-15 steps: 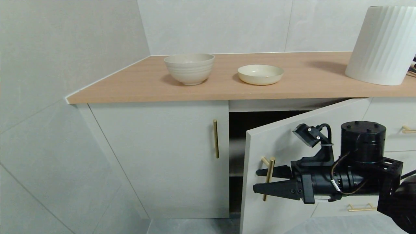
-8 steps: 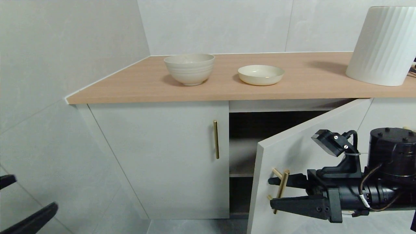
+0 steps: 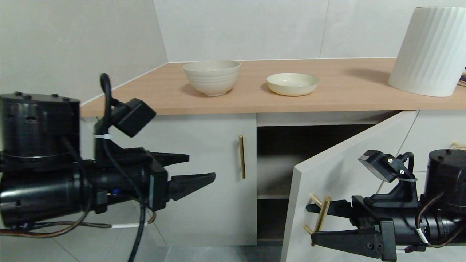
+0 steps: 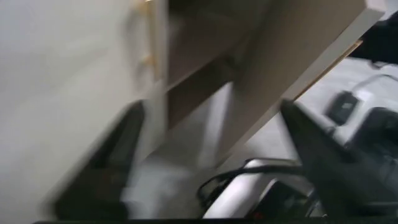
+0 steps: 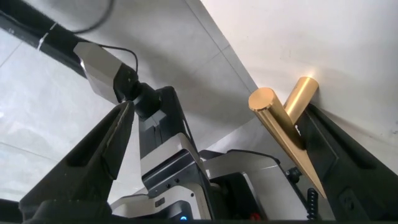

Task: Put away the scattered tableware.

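A ribbed beige bowl (image 3: 212, 76) and a shallow cream dish (image 3: 292, 83) stand side by side on the wooden countertop (image 3: 255, 103). Below them the right cupboard door (image 3: 338, 171) hangs partly open. My right gripper (image 3: 310, 222) is open, with one finger on each side of the door's brass handle (image 3: 322, 213). The right wrist view shows that handle (image 5: 283, 124) close to one finger (image 5: 348, 165), with the jaws spread wide around it (image 5: 217, 149). My left gripper (image 3: 202, 168) is open and empty in front of the closed left door (image 3: 204, 203). Its fingers (image 4: 99, 174) look blurred in the left wrist view.
A tall white ribbed container (image 3: 426, 51) stands at the right end of the counter. The closed door carries a vertical brass handle (image 3: 241, 155). Inside the open cupboard (image 3: 276, 160) is a dark space with a shelf. A tiled wall closes off the left side.
The right gripper has drawn the door further open, moving right with the handle. The left arm has risen into view from the lower left, in front of the closed door.
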Available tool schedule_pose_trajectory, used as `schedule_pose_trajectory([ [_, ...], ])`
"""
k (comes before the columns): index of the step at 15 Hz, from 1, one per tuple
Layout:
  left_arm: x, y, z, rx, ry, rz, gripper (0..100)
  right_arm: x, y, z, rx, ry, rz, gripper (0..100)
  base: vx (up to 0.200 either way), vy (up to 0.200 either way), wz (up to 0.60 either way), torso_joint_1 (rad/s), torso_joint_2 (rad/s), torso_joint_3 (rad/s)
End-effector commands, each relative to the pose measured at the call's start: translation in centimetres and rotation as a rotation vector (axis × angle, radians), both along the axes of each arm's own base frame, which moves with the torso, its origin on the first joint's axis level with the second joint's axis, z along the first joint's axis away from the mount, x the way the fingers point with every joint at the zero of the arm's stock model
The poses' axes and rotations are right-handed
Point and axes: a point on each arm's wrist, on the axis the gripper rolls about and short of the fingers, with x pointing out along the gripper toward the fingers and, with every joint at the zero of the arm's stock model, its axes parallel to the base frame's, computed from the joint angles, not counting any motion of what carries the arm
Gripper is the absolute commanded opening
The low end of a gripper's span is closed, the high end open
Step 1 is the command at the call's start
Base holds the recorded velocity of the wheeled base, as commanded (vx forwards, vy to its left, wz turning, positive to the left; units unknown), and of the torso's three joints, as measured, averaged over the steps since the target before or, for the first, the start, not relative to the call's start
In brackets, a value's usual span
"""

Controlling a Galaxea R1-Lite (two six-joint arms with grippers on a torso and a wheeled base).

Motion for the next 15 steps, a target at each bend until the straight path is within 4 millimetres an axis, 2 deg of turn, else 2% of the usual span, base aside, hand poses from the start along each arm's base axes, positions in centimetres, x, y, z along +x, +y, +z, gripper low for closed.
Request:
schedule_pose_trajectory([
  [1, 2.4, -3.2, -3.3, 0.035, 0.082, -0.059, 0, -0.1, -0.1, -0.3, -0.009, 0.014, -0.001, 100, 0.000, 0.000, 0.00, 0.000, 0.00, 0.000],
  [11, 4.1, -7.2, -7.0, -0.139, -0.005, -0.107, 0, -0.8, -0.5, 0.8, 0.017, -0.029, -0.005, 100, 0.000, 0.000, 0.00, 0.000, 0.00, 0.000],
  [12, 4.8, -7.9, -9.4, -0.129, 0.011, -0.109, 0, -0.9, -0.5, 1.0, 0.020, -0.036, -0.006, 100, 0.000, 0.000, 0.00, 0.000, 0.00, 0.000],
  [15, 5.1, -10.2, -11.6, -0.159, -0.033, -0.155, 0, -0.8, -0.5, 0.9, 0.018, -0.033, -0.007, 100, 0.000, 0.000, 0.00, 0.000, 0.00, 0.000],
])
